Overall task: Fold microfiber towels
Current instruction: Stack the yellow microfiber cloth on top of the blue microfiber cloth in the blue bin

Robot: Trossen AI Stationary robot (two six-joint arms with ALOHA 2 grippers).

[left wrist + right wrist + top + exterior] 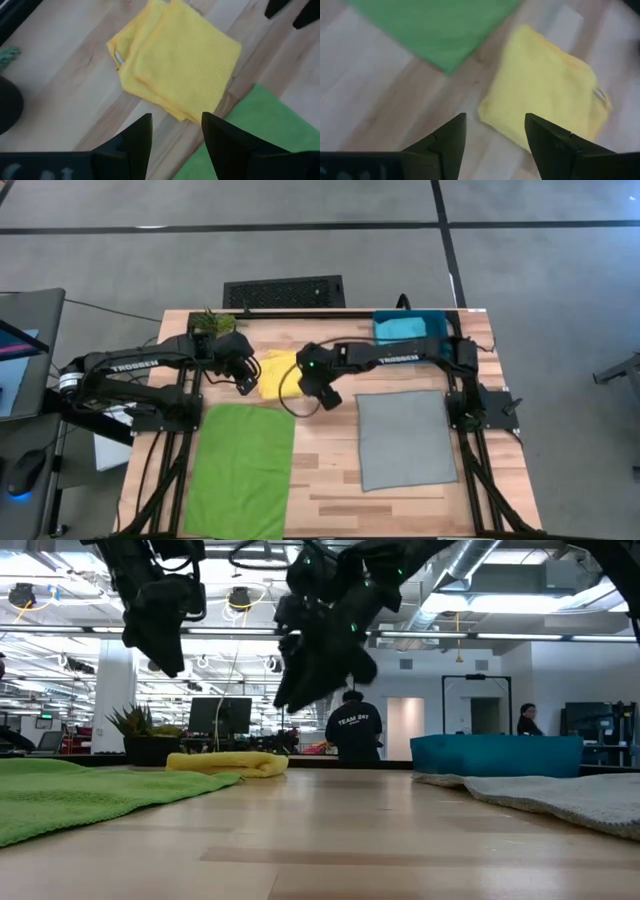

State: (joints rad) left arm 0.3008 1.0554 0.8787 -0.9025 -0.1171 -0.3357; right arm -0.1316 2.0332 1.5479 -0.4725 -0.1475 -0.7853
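Observation:
The yellow towel (278, 375) lies folded into a small square on the table's far middle; it also shows in both wrist views (175, 60) (545, 95). The lime green towel (240, 465) lies spread flat at the near left, and the grey towel (405, 438) lies flat at the right. A light blue towel (398, 328) rests in the teal bin (432, 320). My left gripper (243, 380) hangs open above the yellow towel's left edge. My right gripper (325, 395) hangs open just right of that towel, above the table.
A small potted plant (212, 322) stands at the far left corner. The teal bin (495, 753) stands at the far right. Bare wood (325, 470) shows between the green and grey towels. People (352, 725) stand in the room beyond the table.

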